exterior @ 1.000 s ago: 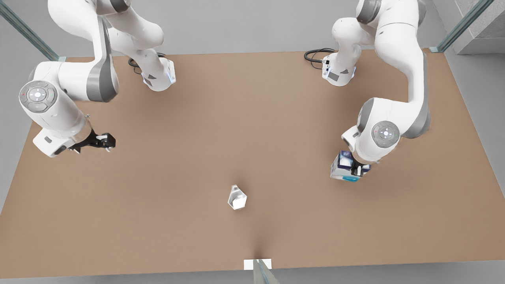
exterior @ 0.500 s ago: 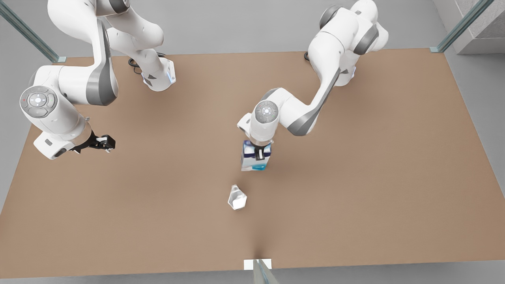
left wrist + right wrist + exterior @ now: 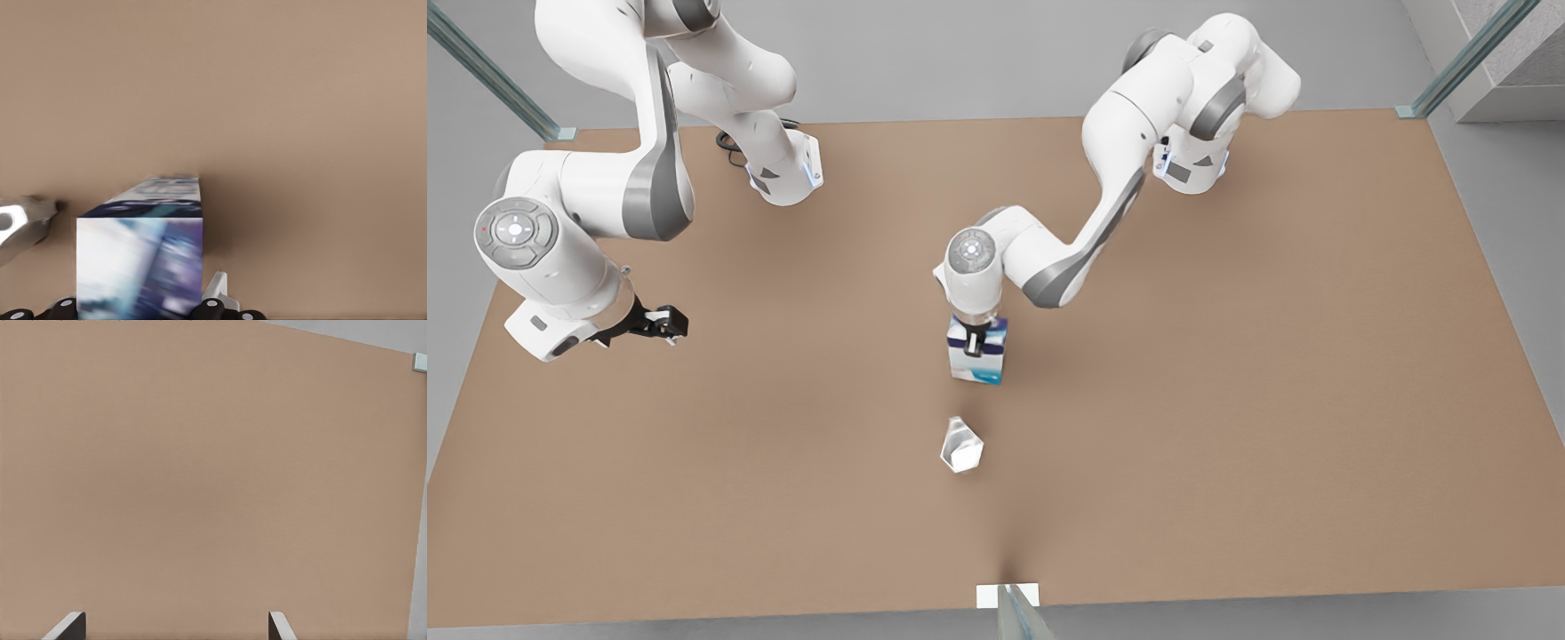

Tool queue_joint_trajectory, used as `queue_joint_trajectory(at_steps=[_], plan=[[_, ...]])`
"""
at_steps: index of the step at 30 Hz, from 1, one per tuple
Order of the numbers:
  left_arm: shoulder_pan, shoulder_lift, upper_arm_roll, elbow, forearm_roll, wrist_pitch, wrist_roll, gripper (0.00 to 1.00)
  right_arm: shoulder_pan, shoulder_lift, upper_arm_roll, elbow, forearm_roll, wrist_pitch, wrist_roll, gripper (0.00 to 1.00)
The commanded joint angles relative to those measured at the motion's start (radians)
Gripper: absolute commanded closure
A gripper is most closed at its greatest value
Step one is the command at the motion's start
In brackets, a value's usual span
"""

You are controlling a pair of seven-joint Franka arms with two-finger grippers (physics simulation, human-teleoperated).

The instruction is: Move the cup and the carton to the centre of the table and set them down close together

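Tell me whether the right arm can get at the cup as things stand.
Probably yes: the right gripper, jaws open, hangs over bare table, and nothing lies between it and the cup. The left gripper holds the carton behind it.

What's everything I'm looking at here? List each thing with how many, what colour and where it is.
carton: one, white and dark blue with a teal band, near the table's centre, gripped from above.
cup: one, pale silvery-white, standing free on the table just in front of the carton, with a gap between them.
table: one, plain matte brown, under everything.
cables: black, by the arm bases at the far edge.
left gripper: one, black fingers on a white arm, shut on the carton at the centre.
right gripper: one, black on a white arm, open and holding nothing, waiting over the table at the front view's left.
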Motion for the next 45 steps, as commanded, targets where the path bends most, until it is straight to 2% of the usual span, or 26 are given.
queue_joint_trajectory(at_steps=[1,2,3,4,5,27,39,42,45], plan=[[-0.002,0.005,0.0,0.001,-0.021,-0.004,0.001,0.58,0.0,0.0,0.0,0.0,0.0,0.0,0.0,0.0],[-0.005,0.013,0.0,0.0,-0.015,-0.003,0.001,0.55,0.0,0.0,0.0,-0.002,0.0,0.003,0.0,0.0],[-0.007,0.018,0.0,0.0,-0.015,-0.001,-0.002,0.47,0.0,0.0,0.0,-0.006,0.0,0.005,0.002,0.0],[-0.007,0.019,0.0,0.001,-0.015,0.0,-0.002,0.21,0.0,0.0,0.0,-0.006,0.0,0.005,0.0,0.0],[-0.008,0.021,0.001,0.001,-0.013,0.002,-0.001,0.0,0.0,0.0,0.0,-0.006,0.0,0.005,0.0,0.0],[-0.002,0.03,0.009,0.006,-0.017,0.071,-0.004,0.0,0.0,0.0,0.0,-0.006,0.0,0.006,0.0,0.0],[0.019,-0.05,0.003,0.027,-0.046,-0.018,0.005,0.0,0.0,0.0,0.0,-0.008,0.002,0.017,0.0,0.0],[0.084,-0.151,0.007,0.024,-0.096,-0.124,-0.004,0.0,0.0,0.0,0.0,-0.008,0.002,0.017,0.0,0.0],[0.208,-0.194,0.009,0.013,-0.096,-0.192,-0.076,0.0,0.003,0.02,0.0,-0.003,0.002,0.018,0.0,0.0]])
